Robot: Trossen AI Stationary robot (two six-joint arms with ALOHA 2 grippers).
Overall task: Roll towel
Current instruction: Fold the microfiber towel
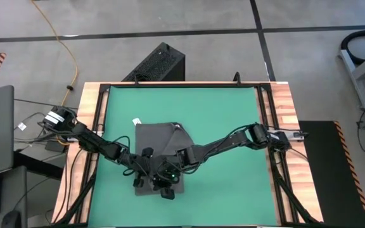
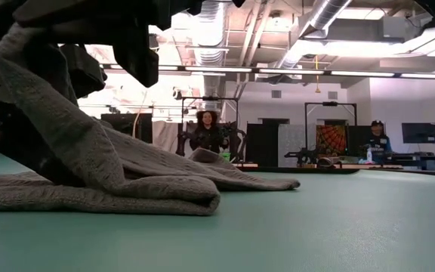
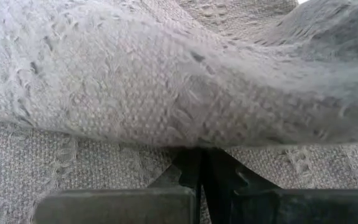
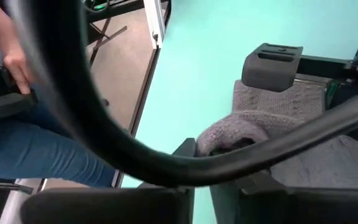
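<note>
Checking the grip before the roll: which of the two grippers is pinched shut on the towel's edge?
The left gripper: its fingers meet tightly on the grey towel. The right gripper beside it shows a slight gap around a towel fold.

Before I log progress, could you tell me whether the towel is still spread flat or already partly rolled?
Partly lifted, not rolled: the towel lies mostly flat on the green mat, its near edge raised by the left gripper and right gripper.

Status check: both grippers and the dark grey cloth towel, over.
Left gripper shut on dark grey cloth towel, near edge lifted off green mat. Right gripper beside it at the same edge, grip unclear. Nothing in the way.
</note>
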